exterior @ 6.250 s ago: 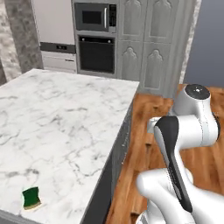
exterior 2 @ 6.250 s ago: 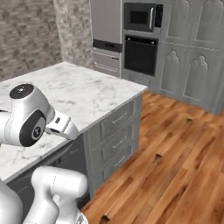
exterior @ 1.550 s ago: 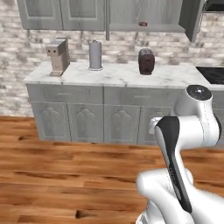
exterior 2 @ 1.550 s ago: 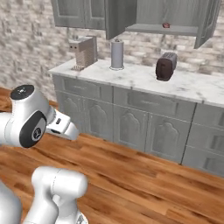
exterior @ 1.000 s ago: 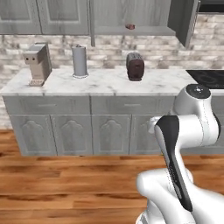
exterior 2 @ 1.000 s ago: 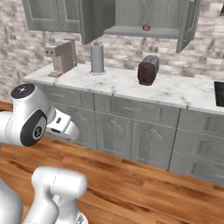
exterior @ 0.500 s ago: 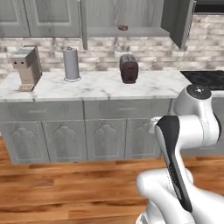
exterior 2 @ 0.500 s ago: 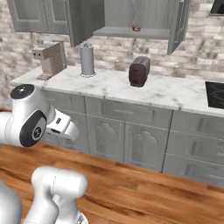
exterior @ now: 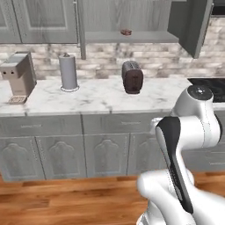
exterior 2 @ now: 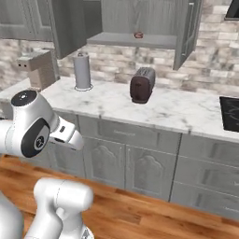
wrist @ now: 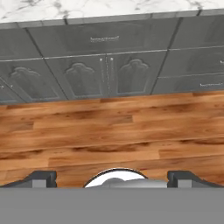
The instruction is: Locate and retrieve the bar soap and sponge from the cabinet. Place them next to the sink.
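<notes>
My end effector (wrist: pixel 112 177) hung with its fingers (wrist: pixel 40 178) spread wide apart and empty, pointed down at the wooden floor (wrist: pixel 109 131) before the base cabinets (wrist: pixel 105 76). The bar soap (exterior: pixel 126 32) lay on the shelf of the cabinet (exterior: pixel 132 37), whose doors stood open, above the dark toaster (exterior: pixel 132 77) on the marble tabletop (exterior: pixel 92 94). A paper towel roll (exterior: pixel 68 72) stood left of the toaster.

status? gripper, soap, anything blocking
Gripper open, empty, facing floor. Bar soap on shelf of open cabinet. Toaster on counter directly below.
</notes>
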